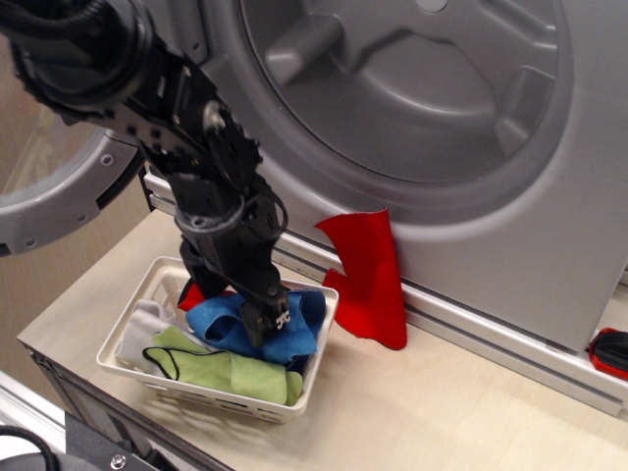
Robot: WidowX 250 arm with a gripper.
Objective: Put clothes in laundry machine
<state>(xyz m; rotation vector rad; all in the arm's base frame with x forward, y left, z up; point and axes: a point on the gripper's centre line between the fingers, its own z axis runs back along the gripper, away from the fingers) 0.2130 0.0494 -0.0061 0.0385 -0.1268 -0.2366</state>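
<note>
The silver-grey laundry machine (412,88) fills the back, its mouth open and the grey ribbed drum showing. Its round door (59,196) is swung open to the left. A white lattice basket (211,397) on the wooden counter holds a blue cloth (294,339), a green cloth (226,371), a white cloth (142,329) and a red cloth (193,294). My black gripper (240,309) reaches down into the basket, its fingers apart and pressed onto the blue cloth. Another red cloth (371,275) lies against the machine's front below the mouth.
A red and black object (610,351) sits at the right edge by the machine's base. The wooden counter (442,412) runs to the right of the basket. The counter's front edge is just below the basket.
</note>
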